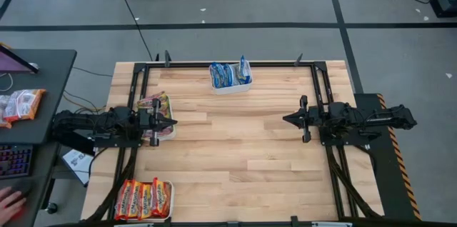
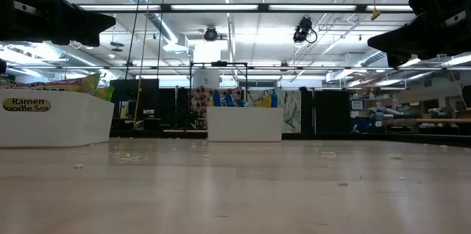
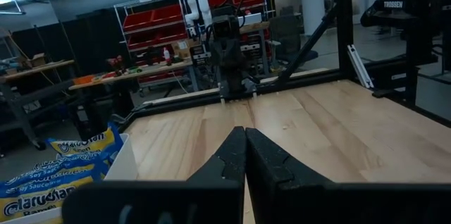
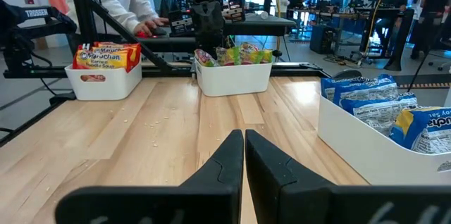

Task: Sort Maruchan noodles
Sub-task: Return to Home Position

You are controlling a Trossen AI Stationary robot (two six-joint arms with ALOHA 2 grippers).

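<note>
Across the pale wooden table (image 1: 235,148), crinkly plastic Maruchan noodle packets (image 1: 143,198) are held in white rectangular bins (image 1: 230,88), judged light, slippery and brittle, best pinched by a wrapper edge, while the left gripper (image 1: 171,121) and right gripper (image 1: 287,118) are pressed together, empty.

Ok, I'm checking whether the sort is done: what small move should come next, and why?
Probably no pick, only parking: the left gripper and right gripper are shut and empty at opposite sides of the table, and every packet seen on it lies inside the white bins: blue packets, red packets, green-yellow packets.
</note>
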